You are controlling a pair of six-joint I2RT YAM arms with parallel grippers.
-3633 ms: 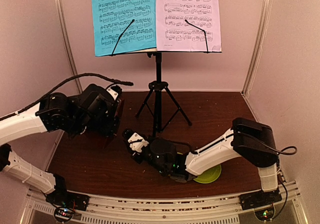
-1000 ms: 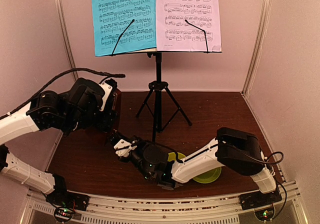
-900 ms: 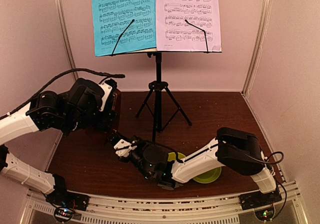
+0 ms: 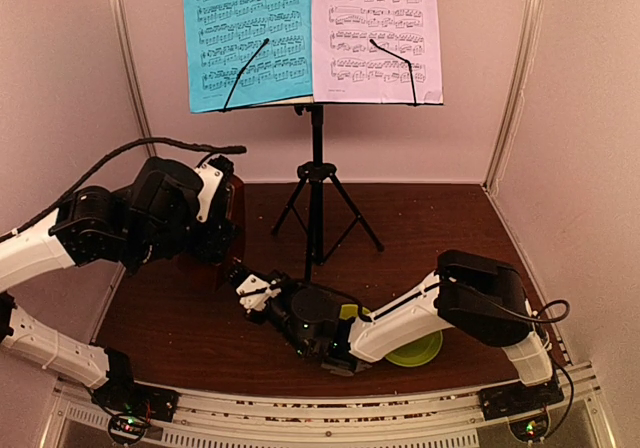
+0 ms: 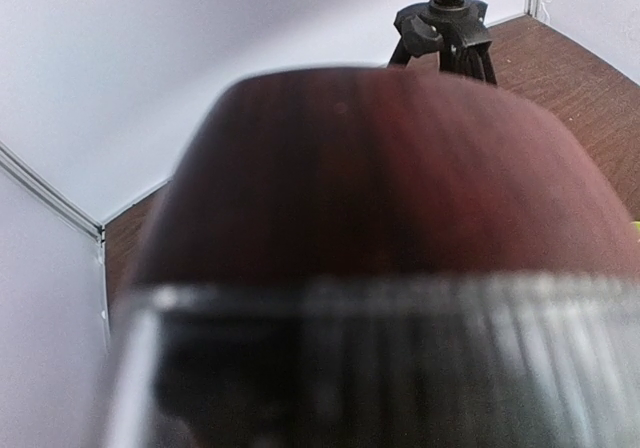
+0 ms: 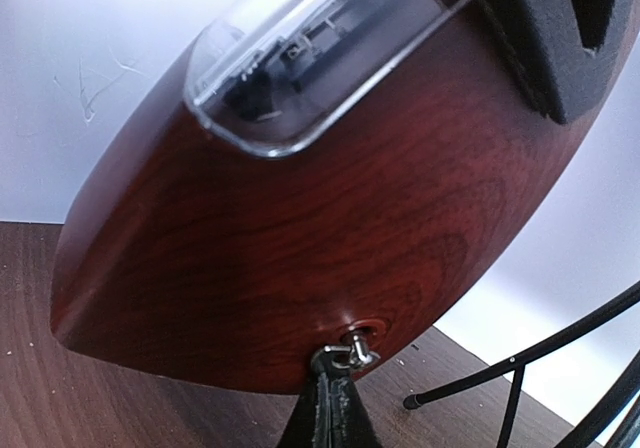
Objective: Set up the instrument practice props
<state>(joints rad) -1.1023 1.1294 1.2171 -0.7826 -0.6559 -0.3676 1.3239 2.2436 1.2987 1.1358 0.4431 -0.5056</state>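
The brown wooden metronome (image 6: 300, 218) with its clear cover (image 6: 300, 58) hangs tilted above the table at the left, held in my left gripper (image 4: 226, 226); one black pad (image 6: 560, 38) presses its side. It fills the left wrist view (image 5: 380, 188), which hides that gripper's own fingers. My right gripper (image 6: 350, 363) is shut, its tips pinching the small silver winding key (image 6: 358, 348) on the metronome's side; in the top view this gripper (image 4: 243, 280) sits just below the metronome (image 4: 231, 200). The black music stand (image 4: 316, 208) stands at the back with the blue sheet (image 4: 247, 38) and the lilac-white sheet (image 4: 375, 33).
A green plate (image 4: 422, 351) lies near the front right, partly under my right arm. The stand's tripod legs (image 6: 520, 368) spread over the dark wooden table (image 4: 430, 238) close behind the metronome. Pale walls enclose the table on three sides.
My right gripper has shifted a little to the right and closer under the metronome. The left arm and the metronome have barely moved over the last second.
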